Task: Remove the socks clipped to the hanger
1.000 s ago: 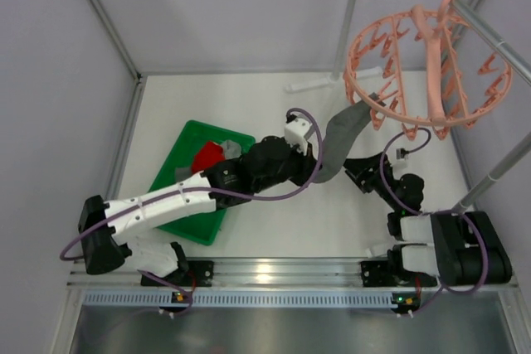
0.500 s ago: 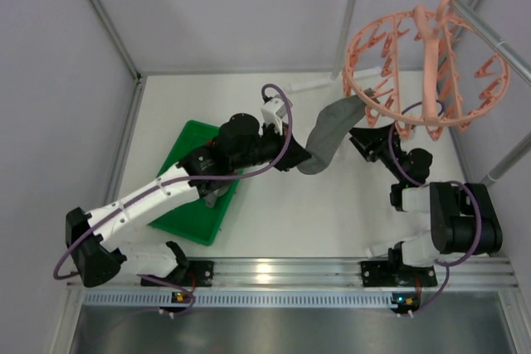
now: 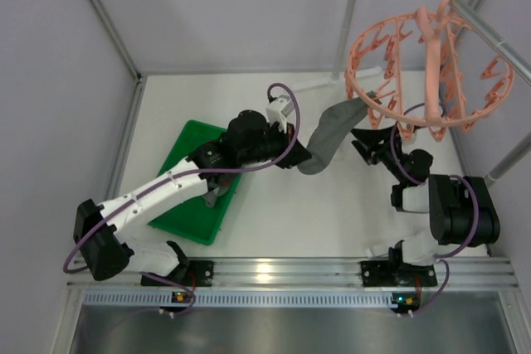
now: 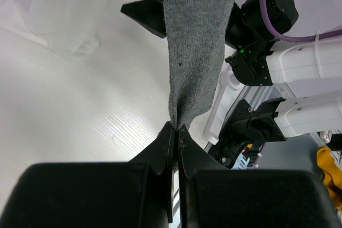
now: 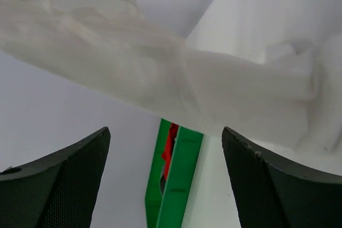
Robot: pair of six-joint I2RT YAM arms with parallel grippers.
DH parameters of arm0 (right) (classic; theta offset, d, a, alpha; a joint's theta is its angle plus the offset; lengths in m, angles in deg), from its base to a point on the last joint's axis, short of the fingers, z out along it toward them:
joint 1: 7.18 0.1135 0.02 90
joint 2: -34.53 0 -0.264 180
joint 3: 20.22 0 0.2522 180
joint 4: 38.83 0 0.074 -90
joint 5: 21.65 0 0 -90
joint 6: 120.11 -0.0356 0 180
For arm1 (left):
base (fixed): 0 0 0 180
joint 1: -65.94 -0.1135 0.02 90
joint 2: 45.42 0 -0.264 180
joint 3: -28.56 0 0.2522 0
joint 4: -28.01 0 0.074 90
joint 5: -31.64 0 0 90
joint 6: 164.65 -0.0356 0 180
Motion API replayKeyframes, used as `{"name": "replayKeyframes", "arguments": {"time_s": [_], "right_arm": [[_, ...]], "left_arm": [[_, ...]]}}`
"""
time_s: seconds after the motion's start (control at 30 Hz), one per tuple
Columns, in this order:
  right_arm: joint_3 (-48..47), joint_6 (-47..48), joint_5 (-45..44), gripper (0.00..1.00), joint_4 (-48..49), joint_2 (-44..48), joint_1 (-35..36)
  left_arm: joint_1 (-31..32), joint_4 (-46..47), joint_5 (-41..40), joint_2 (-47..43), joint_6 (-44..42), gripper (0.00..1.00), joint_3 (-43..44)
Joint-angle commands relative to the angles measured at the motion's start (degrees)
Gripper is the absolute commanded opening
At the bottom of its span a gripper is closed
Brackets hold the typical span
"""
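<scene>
The left claw (image 4: 175, 127) is clamped on the lower end of a grey sock (image 3: 330, 134), which stretches up to the pink hanger (image 3: 431, 72) above the far right corner of the table (image 3: 249, 97). The right claw (image 5: 165, 130) gapes empty just beside it.

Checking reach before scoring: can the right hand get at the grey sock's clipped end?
Probably yes: the right hand sits open beside the sock, under the hanger, nothing between them; the left hand pinches the far end.
</scene>
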Motion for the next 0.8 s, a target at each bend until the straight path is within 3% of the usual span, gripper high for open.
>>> {"name": "replayKeyframes", "arguments": {"time_s": [0.0,0.2,0.33,0.43,0.47,0.53,0.57,0.6,0.63,0.77], "right_arm": [[5.11,2.62,1.51,0.82,24.28,0.47,0.64],[13.46,6.13,1.69,0.83,22.80,7.49,9.06],[17.85,10.17,-0.15,0.83,13.76,15.39,14.70],[18.48,15.01,-2.35,0.83,0.86,26.45,19.36],[18.48,17.45,-3.66,0.84,-3.88,34.23,20.59],[18.39,19.84,-5.42,0.84,-20.47,43.66,21.56],[17.43,23.24,-8.30,0.85,-27.32,53.46,22.87],[14.90,25.19,-9.81,0.85,-40.97,58.17,23.84],[13.57,28.43,-12.78,0.87,-46.67,66.48,24.72],[9.70,31.45,-16.05,0.90,-63.93,78.66,26.93]], "left_arm": [[-0.12,0.59,0.20,1.88,-0.47,0.00,0.78],[-0.12,0.59,1.70,2.67,-0.29,0.00,2.36],[-0.12,0.68,3.62,3.63,-0.82,0.00,3.25],[-0.12,0.68,5.21,4.60,-1.17,0.00,3.77],[-0.12,0.68,5.74,5.22,-1.17,0.00,4.04],[-0.03,0.76,6.27,5.83,-1.34,0.00,4.12],[-0.03,1.11,7.06,6.36,-1.61,0.00,4.13],[-0.03,1.12,7.50,6.71,-2.04,0.00,4.47],[-0.03,1.20,7.85,7.50,-2.22,0.00,4.74],[-0.12,2.08,10.92,9.53,-1.52,0.00,6.84]]}}
